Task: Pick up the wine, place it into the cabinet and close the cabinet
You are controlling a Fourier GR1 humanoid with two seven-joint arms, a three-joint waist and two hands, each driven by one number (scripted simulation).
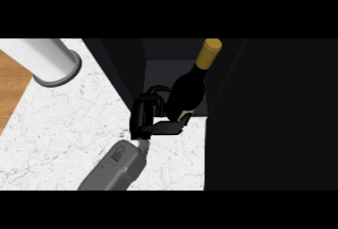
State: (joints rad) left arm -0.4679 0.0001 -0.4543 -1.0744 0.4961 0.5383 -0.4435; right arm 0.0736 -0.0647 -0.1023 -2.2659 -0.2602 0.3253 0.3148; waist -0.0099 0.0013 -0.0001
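Inside the open cabinet (173, 71) mouth we see the wine bottle (188, 91): dark glass, gold foil cap at the far end, neck pointing away from us, body tilted slightly toward the view's right. Its base sits near the cabinet's front edge, about where the dark interior floor meets the white marble counter (59, 125). We can't tell whether the base rests on the floor or is off it.

One hand (150, 117) is on the bottle. Black fingers curl round the lower body from the view's left, and the thumb (178, 121) lies under or against the base. So the hand is closed round the wine, not spread. Its grey forearm (113, 167) comes up from the lower edge, left of centre. With only one arm showing, we can't say for sure which it is; we read it as the left, reaching forward toward the cabinet. The other hand shows nowhere.

Cabinet details: dark side wall just left of the hand, and a large black panel (277, 116) fills the view's right side, running down to the lower edge. That looks like the open door or the cabinet's side, can't tell which.

Further out: a white cylinder with a grey base ring (51, 60) stands on the counter at upper left, well apart from the hand. A strip of wood surface (12, 85) shows at the far left edge beyond the marble.
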